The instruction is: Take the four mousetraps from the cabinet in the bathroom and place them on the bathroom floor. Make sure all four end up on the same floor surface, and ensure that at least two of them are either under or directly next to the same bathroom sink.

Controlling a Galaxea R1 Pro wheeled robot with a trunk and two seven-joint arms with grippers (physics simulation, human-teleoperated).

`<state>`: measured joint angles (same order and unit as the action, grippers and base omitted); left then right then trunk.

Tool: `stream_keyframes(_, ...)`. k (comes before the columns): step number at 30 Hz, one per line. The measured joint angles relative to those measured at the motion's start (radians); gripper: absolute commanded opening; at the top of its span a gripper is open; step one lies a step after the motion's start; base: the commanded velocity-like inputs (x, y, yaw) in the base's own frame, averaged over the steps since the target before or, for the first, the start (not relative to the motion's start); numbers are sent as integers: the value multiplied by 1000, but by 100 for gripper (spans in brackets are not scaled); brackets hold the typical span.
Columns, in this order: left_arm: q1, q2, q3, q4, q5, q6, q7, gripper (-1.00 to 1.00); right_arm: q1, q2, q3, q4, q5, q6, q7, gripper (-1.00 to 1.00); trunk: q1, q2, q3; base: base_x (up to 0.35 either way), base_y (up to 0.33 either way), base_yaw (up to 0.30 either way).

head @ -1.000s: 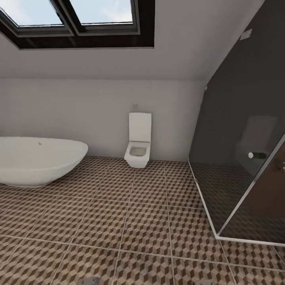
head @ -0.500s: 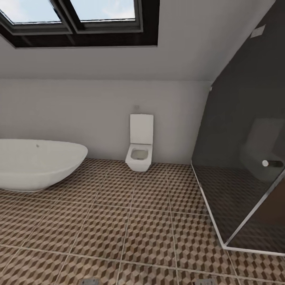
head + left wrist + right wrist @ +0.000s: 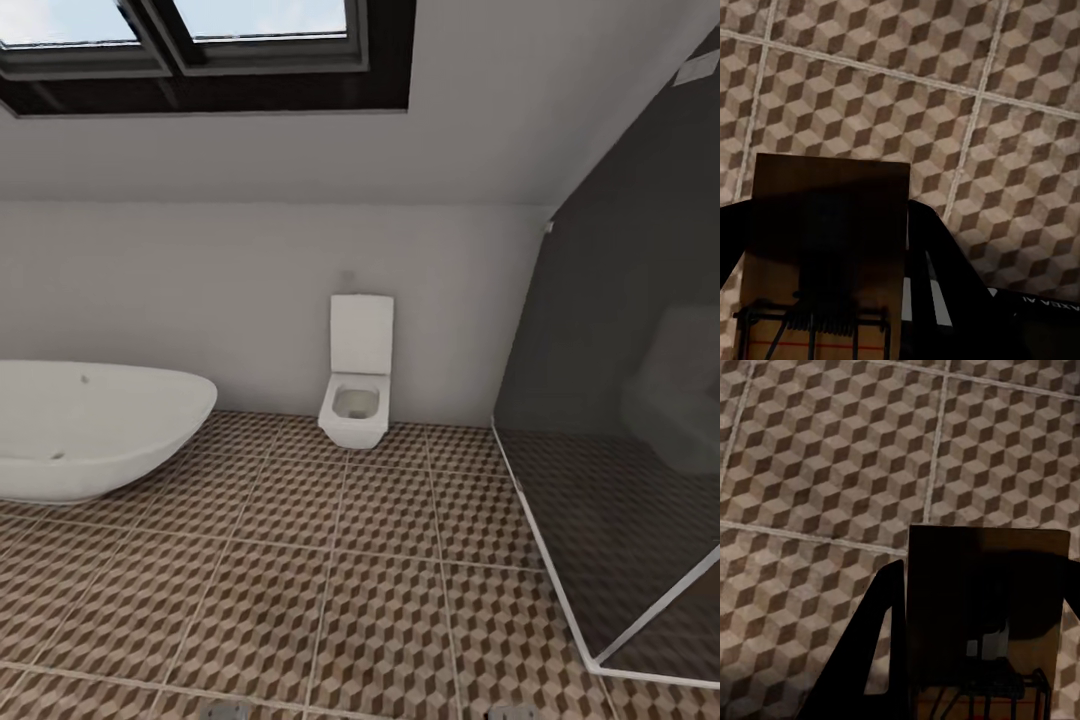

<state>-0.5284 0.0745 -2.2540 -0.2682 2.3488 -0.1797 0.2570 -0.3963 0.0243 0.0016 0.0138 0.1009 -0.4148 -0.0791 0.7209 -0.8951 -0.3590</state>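
Note:
In the left wrist view a flat brown mousetrap with a grey wire spring sticks out between the dark fingers of my left gripper, which is shut on it. My right gripper is shut on a second mousetrap in the same way. Both traps hang above the cube-patterned bathroom floor. The cabinet and the bathroom sink are out of view.
A white bathtub stands at the left, and a white toilet against the far wall. A dark glass shower enclosure with a pale floor rail takes up the right. Open tiled floor lies between them under a skylight.
The whole head picture has shifted: the toilet and shower edge sit lower and further right, and the shower's handle has left the frame. The camera moved, not the room's things.

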Motion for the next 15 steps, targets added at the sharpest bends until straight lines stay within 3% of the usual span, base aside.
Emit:
stream_keyframes(10,0,0,0,0,0,0,0,-100,0,0,0,0,0,0,0,-100,0,0,0,313,179,-2)
stream_keyframes(15,1,1,-1,1,0,0,0,-100,0,0,0,1,1,-1,1,-100,0,0,0,307,188,-161)
